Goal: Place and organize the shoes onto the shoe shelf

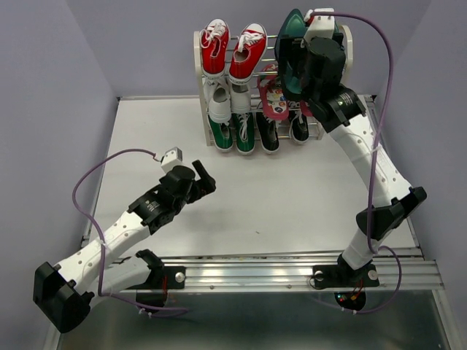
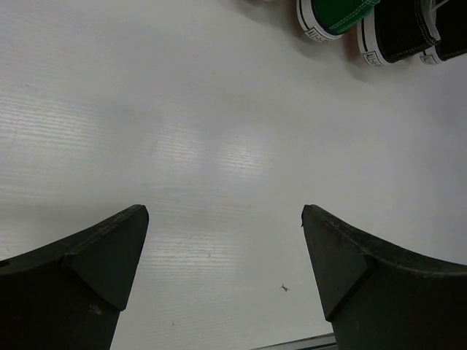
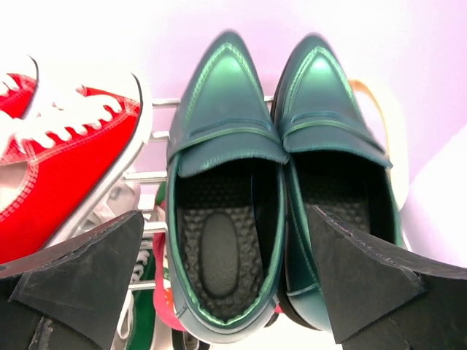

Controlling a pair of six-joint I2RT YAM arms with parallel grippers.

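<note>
The cream-white shoe shelf (image 1: 198, 51) stands at the back of the table. Two dark teal glossy loafers (image 3: 222, 124) lie side by side on the right of its top tier, toes to the wall; they also show in the top view (image 1: 292, 33). My right gripper (image 3: 225, 211) is open over their heels, one finger left of the left loafer, the other over the right loafer (image 3: 328, 117). The pink-edged flip-flops (image 1: 273, 98) sit on the middle tier, the black sneakers (image 1: 268, 131) at the bottom right. My left gripper (image 2: 224, 209) is open and empty above the bare table.
Red sneakers (image 1: 230, 47) fill the top tier's left half, white sneakers (image 1: 220, 102) lie below them, and green sneakers (image 1: 233, 131) are at the bottom left. The left wrist view shows a green heel (image 2: 336, 14) and two black heels (image 2: 401, 29).
</note>
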